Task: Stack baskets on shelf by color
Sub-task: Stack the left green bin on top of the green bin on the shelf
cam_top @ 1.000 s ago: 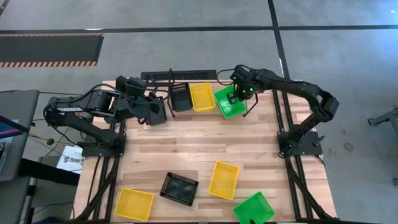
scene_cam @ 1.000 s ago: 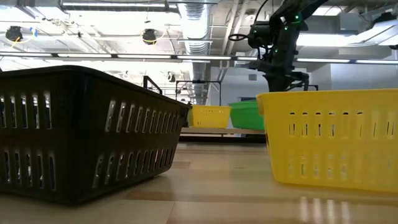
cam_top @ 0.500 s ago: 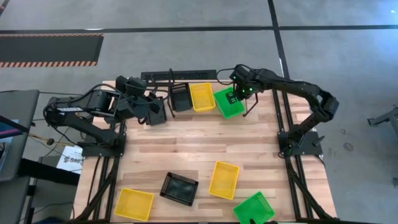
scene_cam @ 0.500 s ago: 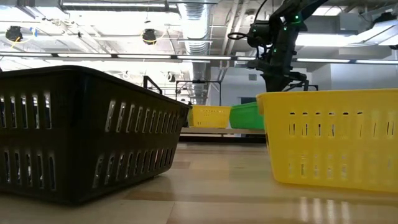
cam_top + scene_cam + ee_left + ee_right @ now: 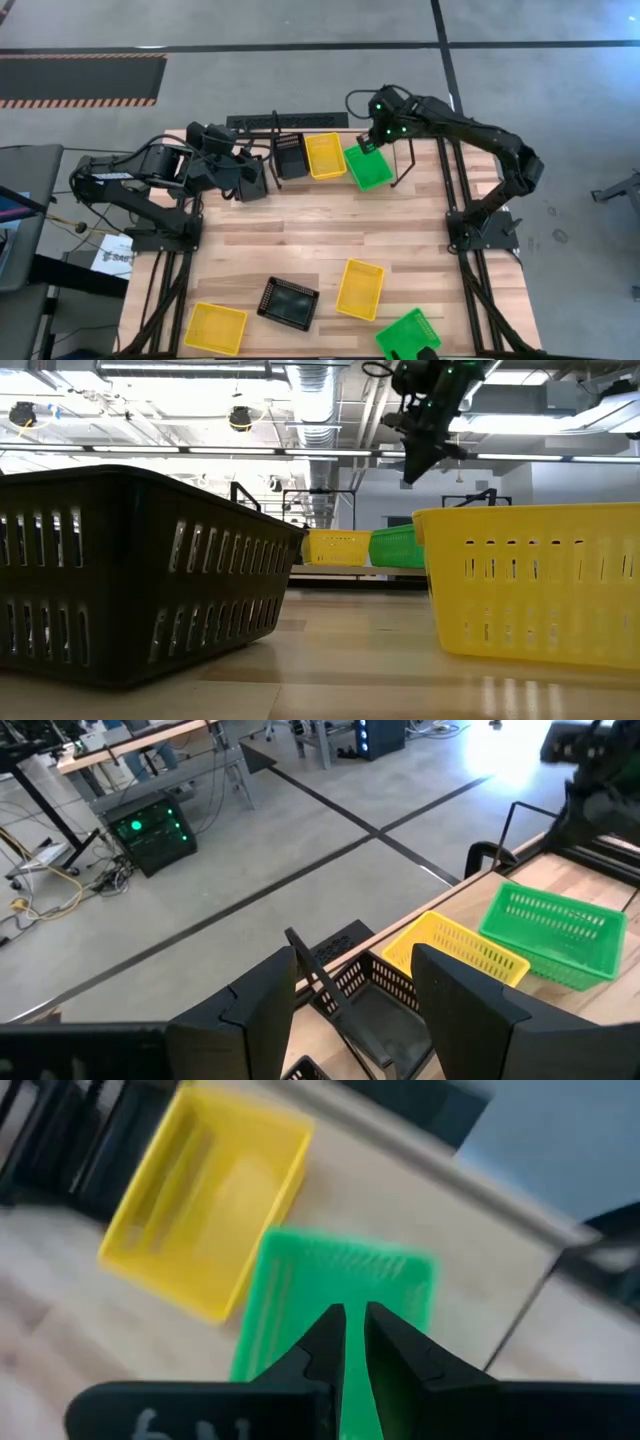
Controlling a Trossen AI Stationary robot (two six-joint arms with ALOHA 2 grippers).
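**My right arm hangs over the shelf's green basket.** The table (image 5: 300, 230) runs between my two arms, with the shelf (image 5: 411, 165) along its far edge. My right arm reaches from its base at the table's right side, elbow bent, forearm stretched across to the shelf's right end.

My left arm waits, folded, at the far left of the table. The left pincer (image 5: 252, 180) points toward the shelf's left end, its fingers (image 5: 460, 1010) about half open, with nothing seen between them.

Four baskets sit abreast on the shelf: two black baskets (image 5: 290, 155) at left, then the yellow basket (image 5: 325, 155), and the green basket (image 5: 368, 167) at right. The green one is skewed out of line with the others.

Four more lie well apart on the near half of the table. They are the corner yellow basket (image 5: 215, 328), the near black basket (image 5: 288, 303), the near yellow basket (image 5: 360, 288) and the near green basket (image 5: 408, 335).

My right pincer (image 5: 372, 140) points down over the far end of the green basket, above it and not touching it. From table height it shows high over the shelf. Its fingers (image 5: 322, 1340) stand almost together, a thin slit between them, pinching nothing.
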